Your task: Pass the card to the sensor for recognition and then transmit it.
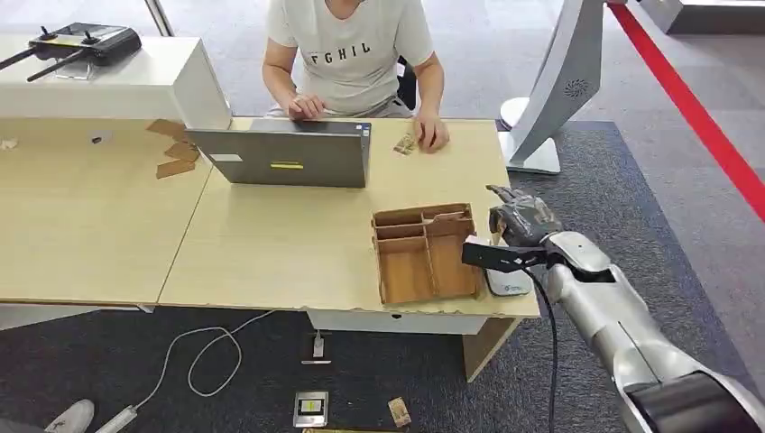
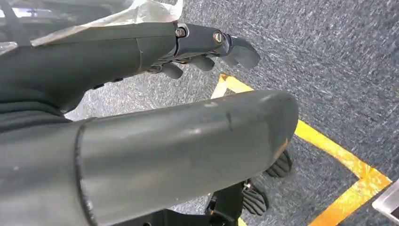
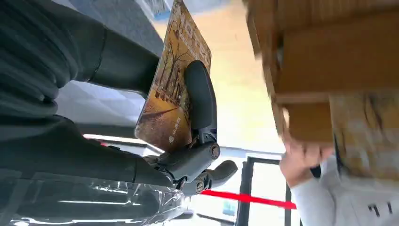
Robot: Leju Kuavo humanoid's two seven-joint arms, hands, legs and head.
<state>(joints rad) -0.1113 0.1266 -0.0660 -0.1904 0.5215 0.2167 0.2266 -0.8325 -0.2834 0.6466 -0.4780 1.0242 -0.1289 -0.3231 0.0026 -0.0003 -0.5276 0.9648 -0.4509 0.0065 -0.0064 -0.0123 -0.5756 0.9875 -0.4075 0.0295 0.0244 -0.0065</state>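
My right hand (image 1: 519, 221) hovers over the table's right end, just beside the wooden compartment box (image 1: 424, 216). It holds a card (image 3: 171, 99) printed with an autumn tree scene, pinched upright between the thumb and a dark finger (image 3: 200, 99). Under my right wrist, at the table's front right corner, lies a white sensor pad (image 1: 508, 285). My left hand (image 2: 188, 44) hangs over the grey carpet, its fingers stretched out and holding nothing.
A person (image 1: 347, 54) sits at the far side behind a grey laptop (image 1: 289, 155), one hand beside a second small card (image 1: 405, 144). A white box carrying a black controller (image 1: 86, 41) stands at the back left. A white stand (image 1: 559, 90) rises right of the table.
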